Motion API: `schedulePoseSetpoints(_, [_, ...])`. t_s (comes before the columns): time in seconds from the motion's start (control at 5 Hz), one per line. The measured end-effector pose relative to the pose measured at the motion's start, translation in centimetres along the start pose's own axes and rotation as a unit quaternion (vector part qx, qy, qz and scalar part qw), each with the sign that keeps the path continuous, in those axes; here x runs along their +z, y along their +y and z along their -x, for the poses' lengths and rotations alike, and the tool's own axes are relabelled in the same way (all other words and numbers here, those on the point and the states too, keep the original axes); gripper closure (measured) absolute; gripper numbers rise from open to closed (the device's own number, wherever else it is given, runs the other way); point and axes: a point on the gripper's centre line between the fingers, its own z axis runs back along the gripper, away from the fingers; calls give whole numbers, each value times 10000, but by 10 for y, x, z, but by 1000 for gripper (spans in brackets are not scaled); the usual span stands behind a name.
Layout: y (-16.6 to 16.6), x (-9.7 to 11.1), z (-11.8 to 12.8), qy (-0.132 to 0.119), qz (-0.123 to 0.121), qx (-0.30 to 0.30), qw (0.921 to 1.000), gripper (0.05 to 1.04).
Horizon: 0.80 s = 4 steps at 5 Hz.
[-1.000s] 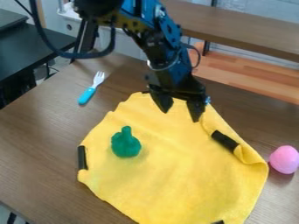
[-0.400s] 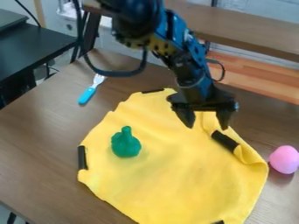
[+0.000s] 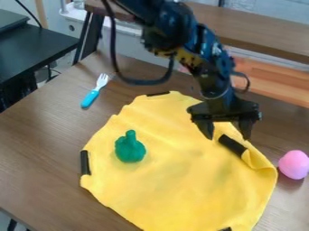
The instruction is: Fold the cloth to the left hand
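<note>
Yellow cloth (image 3: pixel 172 189) lies from the middle to the bottom of the frame. Above its curled right edge (image 3: pixel 259 160), the gripper (image 3: pixel 228 136) is wide apart. It should go low, pinch tight, then pull left slowly.

A brown wood-grain table (image 3: pixel 42 144) stretches across my camera view, a yellow cloth (image 3: pixel 169 180) spread over its middle and running down to the bottom of the picture. On my screen, the cloth's right side curls over on itself, and dark strips mark its edge, one at the left (image 3: pixel 85 162) and one at the curl (image 3: pixel 231 146). A toy fork (image 3: pixel 96 91) with a blue handle and pale tines lies on the bare wood toward the upper left, apart from the cloth, tines toward the far side. At the right, a pink egg-shaped object (image 3: pixel 294 164) sits just beside the cloth.
</note>
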Motion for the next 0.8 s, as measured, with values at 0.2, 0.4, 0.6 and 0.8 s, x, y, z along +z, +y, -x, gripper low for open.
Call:
schedulePoseSetpoints(0.2, [-1, -5, 0, 3, -273, 251, 9993, 84])
schedulePoseSetpoints(0.4, [2, -17, 1, 40, -380, 539, 9978, 84])
schedulePoseSetpoints(0.6, [2, -24, -6, -47, -423, 660, 9969, 84])
schedulePoseSetpoints(0.8, [6, -34, -5, 36, -542, 698, 9961, 137])
